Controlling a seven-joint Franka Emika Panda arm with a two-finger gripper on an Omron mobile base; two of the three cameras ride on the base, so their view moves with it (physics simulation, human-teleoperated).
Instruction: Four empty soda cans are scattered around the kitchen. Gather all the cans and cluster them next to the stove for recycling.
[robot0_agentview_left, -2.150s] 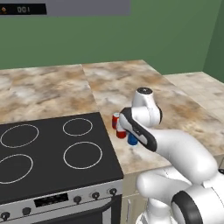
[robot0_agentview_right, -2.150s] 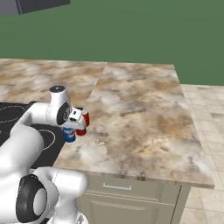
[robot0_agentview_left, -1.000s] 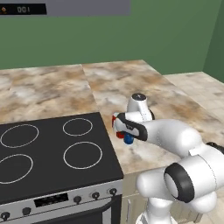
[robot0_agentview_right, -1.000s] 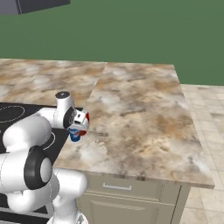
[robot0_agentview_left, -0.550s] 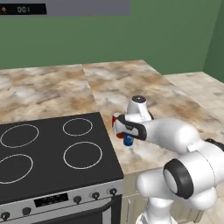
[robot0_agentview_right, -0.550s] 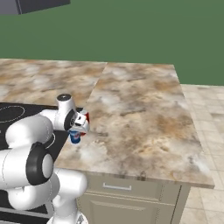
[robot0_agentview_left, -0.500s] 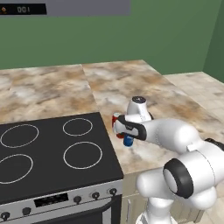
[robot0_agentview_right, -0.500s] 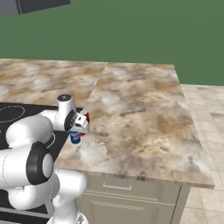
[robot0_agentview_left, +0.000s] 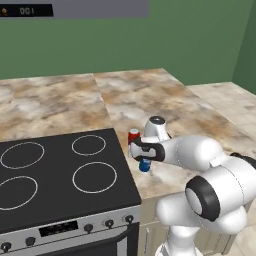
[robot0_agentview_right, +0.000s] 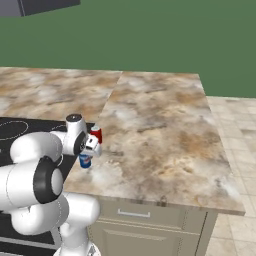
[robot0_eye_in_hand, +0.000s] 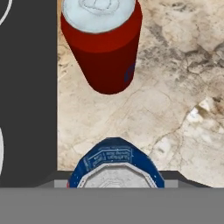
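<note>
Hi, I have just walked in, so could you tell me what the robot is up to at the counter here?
The white arm is gathering soda cans beside the stove. Its hand is closed on a blue can, held upright low over the marble counter just right of the cooktop edge. A red can already stands on the counter beside the stove, just beyond the blue one, with a gap between them. The blue can looks about to be set down next to it.

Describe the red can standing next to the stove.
The red can is a small glossy cylinder with a silver top, standing upright on the marbled counter, just off the stove's right edge. Nothing grips it. A blue can sits close by, held under the gripper.
</note>
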